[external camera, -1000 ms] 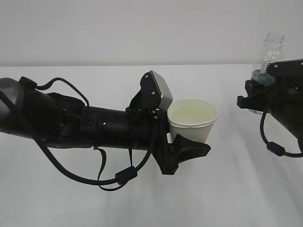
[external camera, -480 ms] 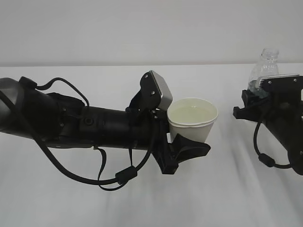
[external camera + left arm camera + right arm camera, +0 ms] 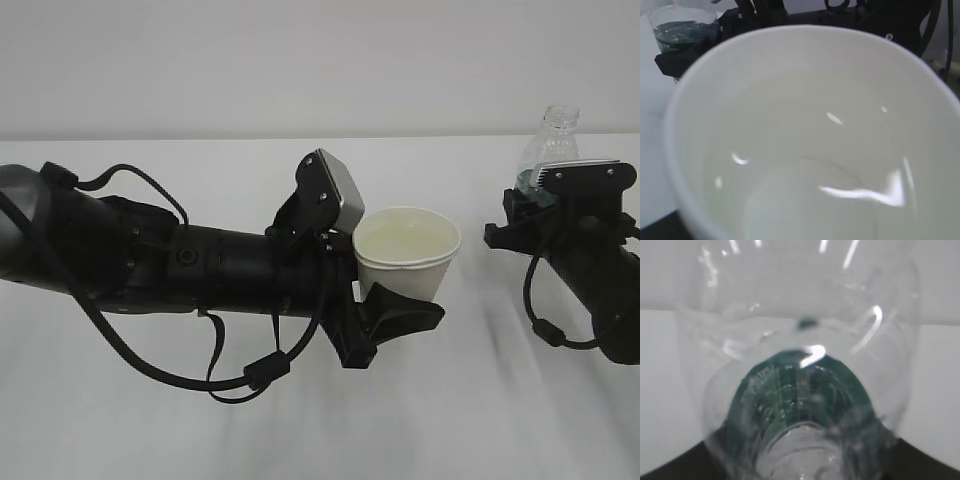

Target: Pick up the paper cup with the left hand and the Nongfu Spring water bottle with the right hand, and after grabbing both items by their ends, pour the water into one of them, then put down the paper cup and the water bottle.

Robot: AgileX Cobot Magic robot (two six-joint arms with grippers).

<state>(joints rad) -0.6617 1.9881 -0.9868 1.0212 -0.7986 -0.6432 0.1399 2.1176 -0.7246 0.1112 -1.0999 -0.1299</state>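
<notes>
Right now the left hand [image 3: 385, 315] has its jaws clamped on the lower part of the paper cup [image 3: 408, 252], holding it upright above the tabletop [image 3: 470, 420]. The left wrist view shows the water [image 3: 840, 185] in the bottom of it, with glints on the surface. Thin paper wall, soft once wet, so a hard squeeze ovalises the rim and slops liquid. A grip low near the base, where the bottom disc stiffens the wall, looks correct to me. Weight is light, but the liquid will slosh on any quick tilt.

The right hand [image 3: 560, 215] has its jaws clamped on the Nongfu Spring water bottle [image 3: 553, 135] around the green label band; the neck sticks up above the gripper, open mouth on top, roughly upright. The right wrist view looks along the clear ribbed body from the neck end. I can't tell how much water remains inside. Thin plastic, slippery, springs back when squeezed; the ribs give the pads some bite. Probably near empty and very light, so it tips easily once released.

Cup and bottle are well apart, with neither resting on the tabletop. For set-down I'd lower both flat and let go gently, cup first.
</notes>
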